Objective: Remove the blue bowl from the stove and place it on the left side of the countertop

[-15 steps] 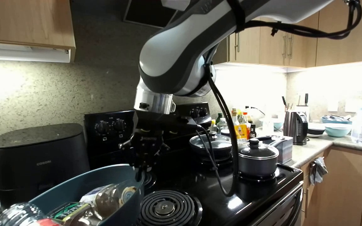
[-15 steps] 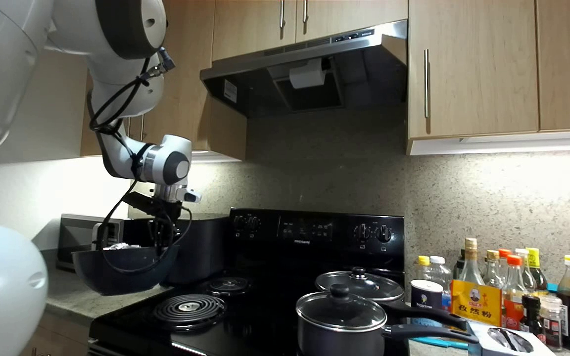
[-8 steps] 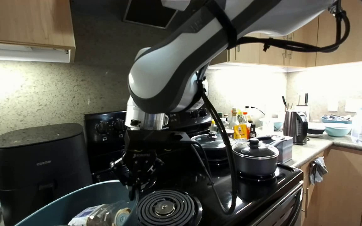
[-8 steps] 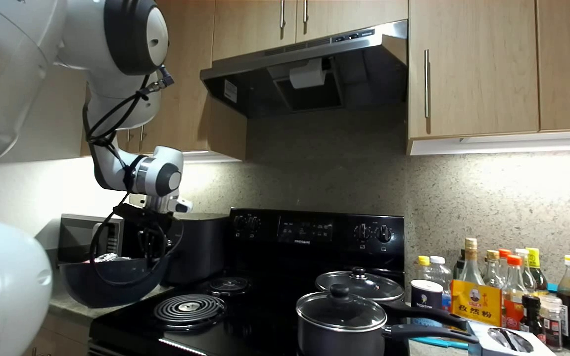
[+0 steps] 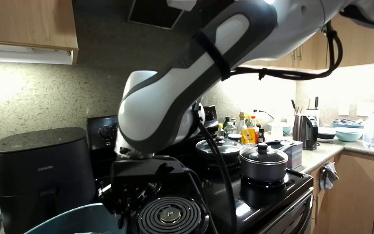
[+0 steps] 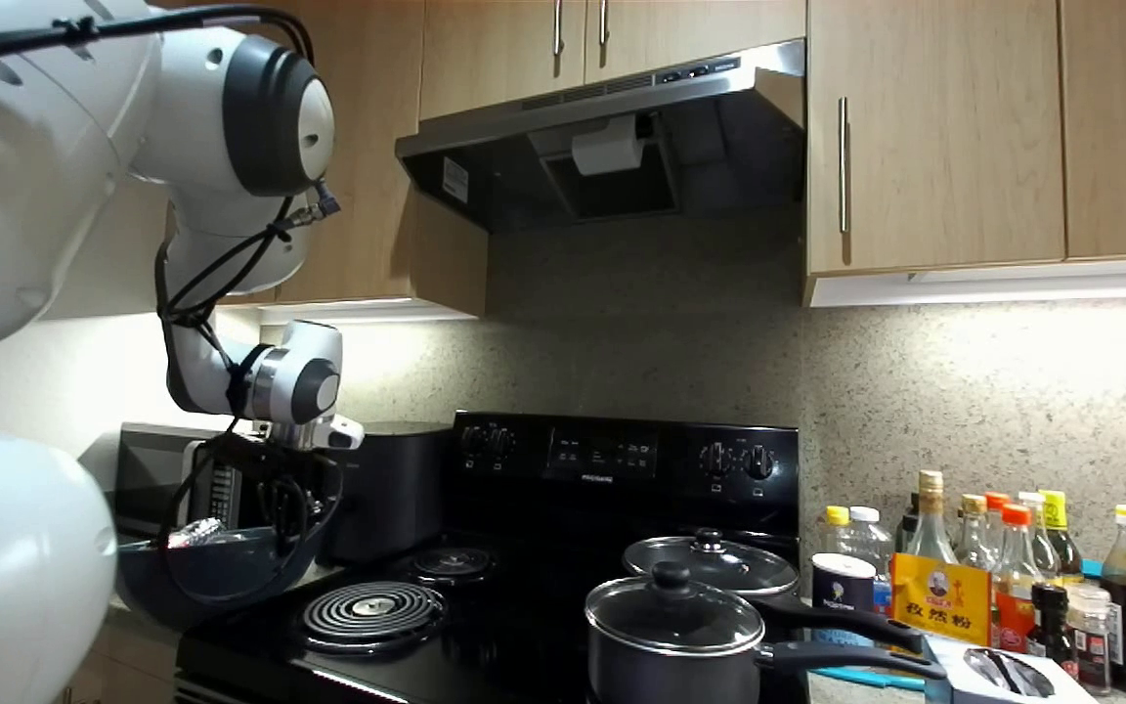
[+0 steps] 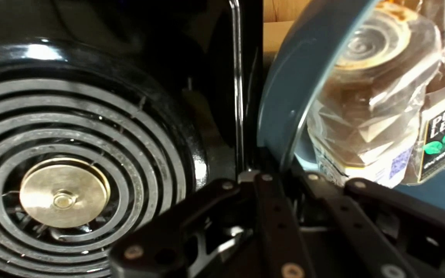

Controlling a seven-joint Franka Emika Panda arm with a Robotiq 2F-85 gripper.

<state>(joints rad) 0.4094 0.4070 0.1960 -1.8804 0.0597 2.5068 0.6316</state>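
Right of centre in the wrist view, one pincer (image 7: 282, 164) grips one blue bowl (image 7: 286, 88) by its rim; two lidded pans (image 6: 675, 650) top one stove (image 6: 514, 626) in an exterior view.

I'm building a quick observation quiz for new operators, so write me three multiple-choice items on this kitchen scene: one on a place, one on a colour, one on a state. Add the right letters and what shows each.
1. Where is the pot?
A. On the air fryer
B. Inside a cabinet
C. On the stove

2. What colour is the bowl in the wrist view?
A. Red
B. Blue
C. White

3. How do the jaws stand?
A. Shut on the bowl
B. Wide open
C. Shut on the pot

1: C, as it stands there in both exterior views.
2: B, as its wall shows blue.
3: A, as the bowl's edge runs between them in the wrist view.
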